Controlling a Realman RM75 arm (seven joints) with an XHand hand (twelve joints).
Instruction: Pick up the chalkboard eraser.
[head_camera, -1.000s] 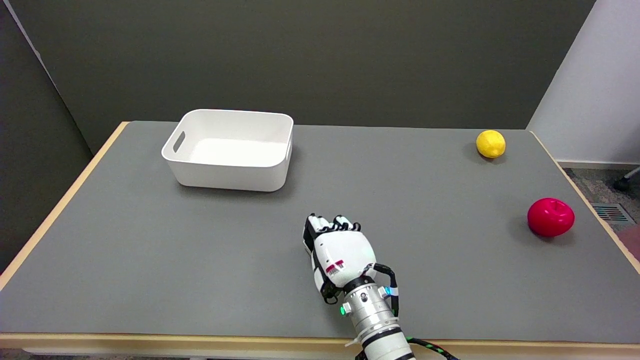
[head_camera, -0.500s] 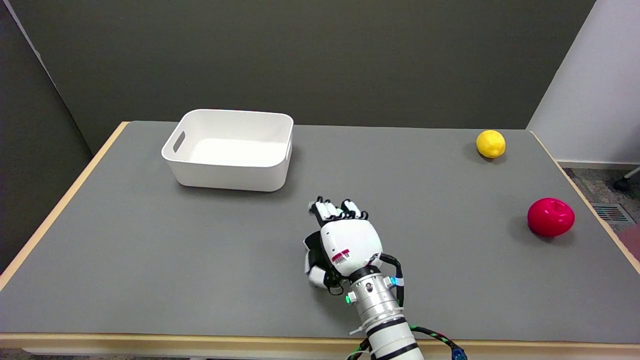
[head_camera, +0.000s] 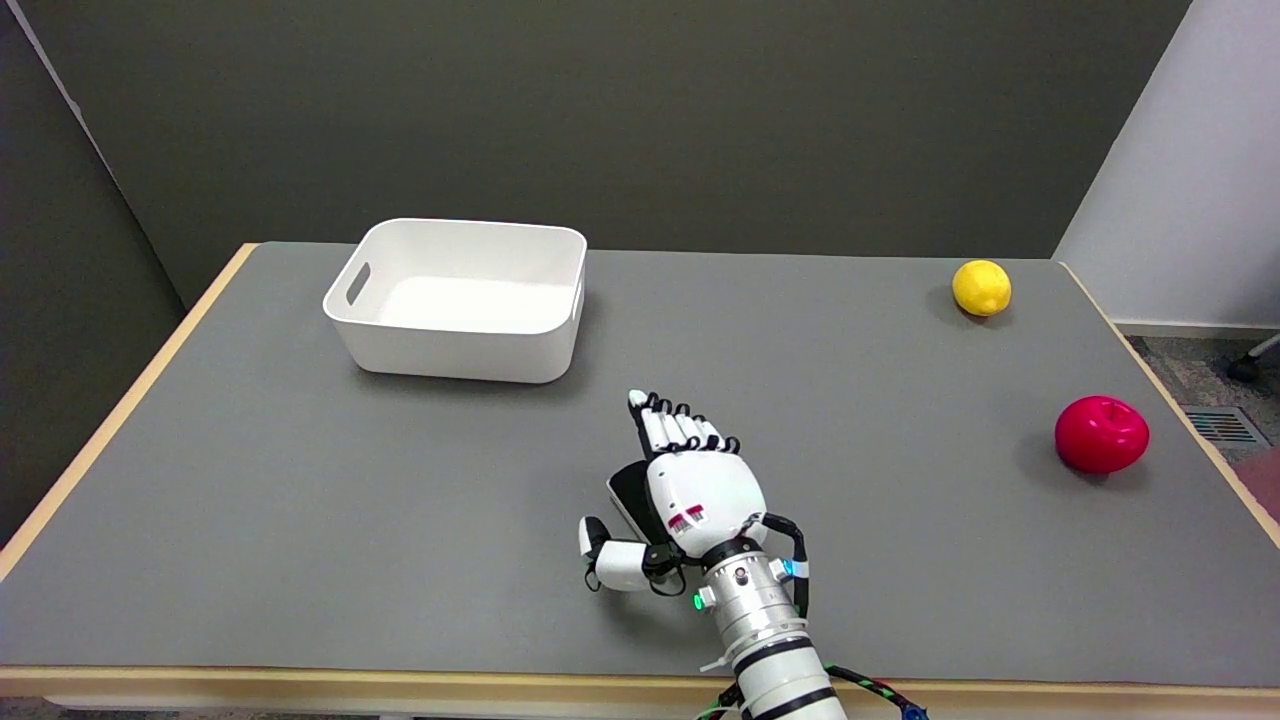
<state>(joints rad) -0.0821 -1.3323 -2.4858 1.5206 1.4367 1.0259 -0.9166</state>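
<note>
My right hand (head_camera: 692, 488) hovers low over the grey table (head_camera: 300, 500) near its front edge, back of the hand up. Its fingers (head_camera: 668, 430) stretch forward and the thumb (head_camera: 612, 560) sticks out to the left. A dark flat block, the chalkboard eraser (head_camera: 629, 497), shows at the left edge of the palm, between thumb and fingers. Most of the eraser is hidden under the hand. It appears to lie on the table, and the thumb stands apart from it.
A white bin (head_camera: 455, 345) stands at the back left, with nothing in it. A yellow lemon (head_camera: 981, 287) sits at the far right back. A red apple (head_camera: 1101, 433) lies near the right edge. The table's front edge runs just below my wrist.
The hand has opened: its curled fingers straightened forward and the thumb swung out to the left. The dark eraser now shows beside the palm.
</note>
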